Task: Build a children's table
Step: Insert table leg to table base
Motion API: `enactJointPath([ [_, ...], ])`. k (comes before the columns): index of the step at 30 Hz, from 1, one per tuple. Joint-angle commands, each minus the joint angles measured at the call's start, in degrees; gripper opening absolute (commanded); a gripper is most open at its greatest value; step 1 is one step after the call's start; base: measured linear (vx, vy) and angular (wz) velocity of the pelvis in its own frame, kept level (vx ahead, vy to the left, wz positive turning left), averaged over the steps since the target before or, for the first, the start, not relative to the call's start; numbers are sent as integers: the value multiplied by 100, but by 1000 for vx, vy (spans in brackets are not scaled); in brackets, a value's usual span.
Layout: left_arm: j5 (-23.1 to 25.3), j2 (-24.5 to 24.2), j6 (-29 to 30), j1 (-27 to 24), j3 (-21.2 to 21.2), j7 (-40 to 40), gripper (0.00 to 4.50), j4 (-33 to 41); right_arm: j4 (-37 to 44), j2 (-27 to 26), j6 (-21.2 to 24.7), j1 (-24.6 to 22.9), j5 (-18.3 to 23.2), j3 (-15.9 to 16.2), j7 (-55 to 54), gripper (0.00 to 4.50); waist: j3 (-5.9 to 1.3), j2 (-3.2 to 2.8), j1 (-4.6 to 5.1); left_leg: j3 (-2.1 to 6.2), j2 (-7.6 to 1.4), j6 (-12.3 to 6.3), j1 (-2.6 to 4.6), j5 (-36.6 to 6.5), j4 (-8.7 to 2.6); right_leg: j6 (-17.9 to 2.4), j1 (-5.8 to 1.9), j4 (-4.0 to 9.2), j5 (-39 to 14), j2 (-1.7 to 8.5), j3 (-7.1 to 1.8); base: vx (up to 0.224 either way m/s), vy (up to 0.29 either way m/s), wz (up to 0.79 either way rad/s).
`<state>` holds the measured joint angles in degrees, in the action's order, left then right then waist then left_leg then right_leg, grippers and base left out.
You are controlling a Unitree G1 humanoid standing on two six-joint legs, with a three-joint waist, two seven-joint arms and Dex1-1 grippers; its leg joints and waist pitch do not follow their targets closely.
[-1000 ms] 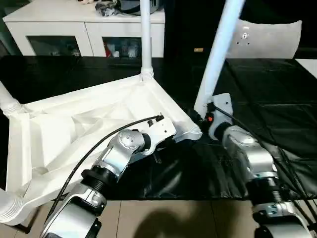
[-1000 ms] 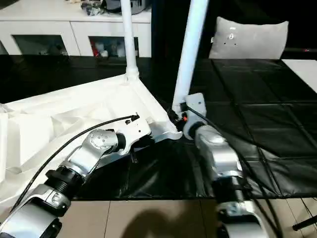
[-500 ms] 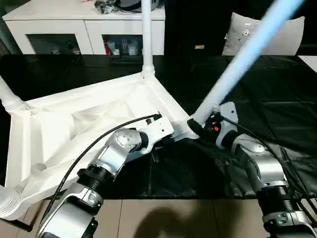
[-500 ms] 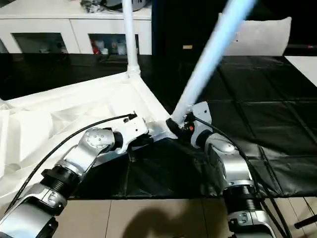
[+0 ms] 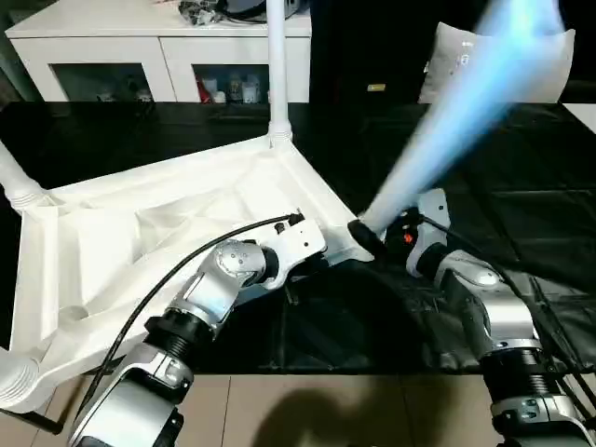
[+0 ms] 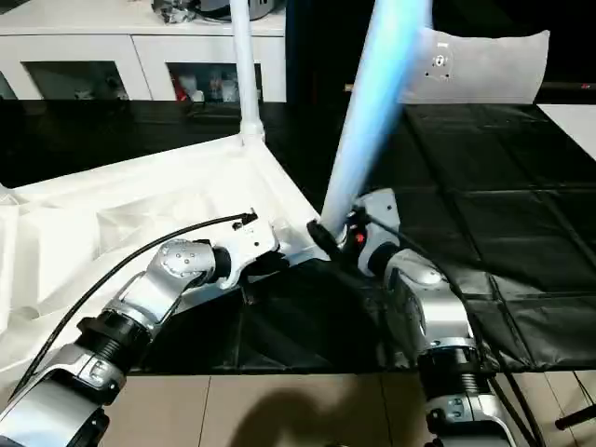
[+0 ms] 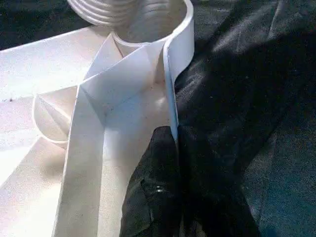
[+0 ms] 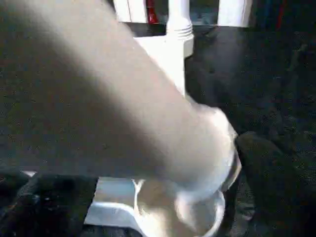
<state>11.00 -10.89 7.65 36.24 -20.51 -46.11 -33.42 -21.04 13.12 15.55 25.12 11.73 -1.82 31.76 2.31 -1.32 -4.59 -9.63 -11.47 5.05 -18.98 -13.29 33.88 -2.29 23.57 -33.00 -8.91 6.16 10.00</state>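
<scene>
The white tabletop (image 5: 168, 223) lies underside up on the black mat. An upright leg (image 5: 275, 65) stands in its far corner socket, and another leg (image 5: 14, 182) rises at the left corner. At the near right corner a further leg (image 6: 372, 112) leans to the right and is blurred, its base out of the socket (image 8: 197, 212). My right gripper (image 5: 380, 231) is open, with its fingers (image 8: 261, 168) on either side of that leg's base. My left gripper (image 7: 174, 143) is shut on the tabletop's near rim (image 7: 173, 89), just beside that corner.
A white cabinet (image 5: 158, 47) with glass doors stands at the back left. A white cushion (image 5: 549, 56) sits at the back right. The black mat (image 5: 521, 186) stretches to the right, and beige floor (image 5: 326, 410) runs along the front. A cable (image 5: 186, 261) loops over my left forearm.
The leg at the near right corner has tipped from almost upright to leaning right. My right gripper's fingers have spread apart at its base. The left gripper has kept its hold.
</scene>
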Motion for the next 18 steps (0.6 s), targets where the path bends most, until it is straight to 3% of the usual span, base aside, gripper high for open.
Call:
enactJointPath([
  [1, 135, -106, 54, -96, -208, -143, 0, 8, 7, 1, 61, 121, 121, -28, 73, 410, -375, 41, -44, 31, -170, -524, -104, -257, -352, -749, -437, 355, -1350, 361, -420, 0, 0, 0],
  [5, 128, -108, 73, -106, -221, -152, 0, 38, 6, 3, 51, 143, 124, -30, 105, 374, -382, 39, -85, 31, -183, -510, -94, -203, -349, -773, -427, 330, -1241, 359, -425, 0, 0, 0],
  [6, 128, -110, 83, -118, -227, -160, 0, 60, 4, 2, 49, 155, 125, -35, 106, 365, -392, 15, -98, 35, -181, -507, -100, -162, -344, -798, -435, 311, -1154, 362, -427, 0, 0, 0],
  [13, 92, -73, 270, -258, -279, -220, 0, 288, 115, -88, 173, 132, 198, -32, 58, 310, -396, 25, -99, 31, -182, -534, -104, -106, -337, -837, -436, 299, -1064, 361, -424, 0, 0, 0],
  [17, -4, 99, 596, -384, -284, -165, 0, 518, 44, -322, 731, 177, 374, -264, -424, 278, -397, 14, -97, 35, -193, -498, -96, -59, -340, -877, -436, 286, -993, 357, -435, 0, 0, 0],
  [18, -7, 108, 610, -388, -284, -159, 0, 525, 31, -336, 757, 185, 387, -284, -462, 252, -398, 15, -96, 35, -192, -476, -94, -55, -343, -880, -434, 285, -1015, 360, -434, 0, 0, 0],
])
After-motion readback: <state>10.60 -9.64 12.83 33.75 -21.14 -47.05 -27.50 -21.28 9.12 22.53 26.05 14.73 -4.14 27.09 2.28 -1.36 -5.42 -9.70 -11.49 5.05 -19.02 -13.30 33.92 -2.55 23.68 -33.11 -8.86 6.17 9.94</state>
